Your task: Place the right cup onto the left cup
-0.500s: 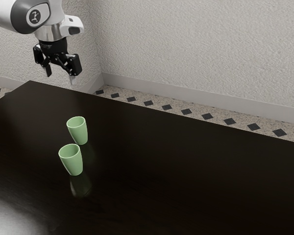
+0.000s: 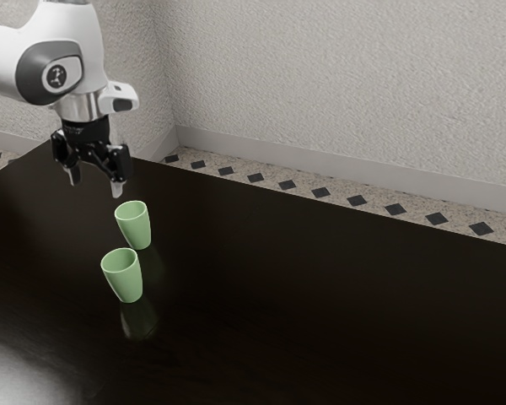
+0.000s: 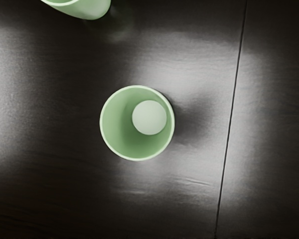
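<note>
Down toward six o'clock in the exterior view, my tool (image 2: pixel 94 186) has come closer to the desk (image 2: pixel 320 304). It is empty, with its two fingers spread wide. Both green cups sit where they sat, standing up, so the stacking has not begun. The near cup (image 2: pixel 125 277) is just past six o'clock from the far cup (image 2: pixel 135 226). I think the far cup is the right one, to pick up, and the near cup is the one to put it on. Open wood runs from two to five o'clock of the cups. The far edge (image 2: pixel 320 202) is beyond them, past twelve o'clock. The snug side is between the cups, so a finger going down there could bump one.

In the wrist view, one cup (image 3: pixel 120 132) is under my hand, and I can see right into its empty inside. I can't be sure which cup it is. If the thin line (image 3: pixel 231 104) in the wood is at its three o'clock, the other cup (image 3: pixel 84 9) is near eleven, with a gap between. Toward three there is free wood. I should check it's the right cup before I go lower.
</note>
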Tool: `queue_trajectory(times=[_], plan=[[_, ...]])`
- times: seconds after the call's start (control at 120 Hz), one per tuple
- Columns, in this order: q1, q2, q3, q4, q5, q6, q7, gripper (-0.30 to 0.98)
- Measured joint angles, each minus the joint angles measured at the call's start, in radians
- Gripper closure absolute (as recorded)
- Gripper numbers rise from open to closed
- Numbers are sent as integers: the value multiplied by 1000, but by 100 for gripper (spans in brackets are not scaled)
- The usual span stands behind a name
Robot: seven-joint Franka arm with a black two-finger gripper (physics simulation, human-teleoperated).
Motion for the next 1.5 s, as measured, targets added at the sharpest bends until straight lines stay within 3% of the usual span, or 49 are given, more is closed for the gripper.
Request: queue_trajectory(times=[0.317,0.692,1.5], plan=[[45,34,2,-170,-113,127,-10,0],[52,130,2,-235,-206,281,-20,0],[76,349,8,-156,-219,477,-21,0]])
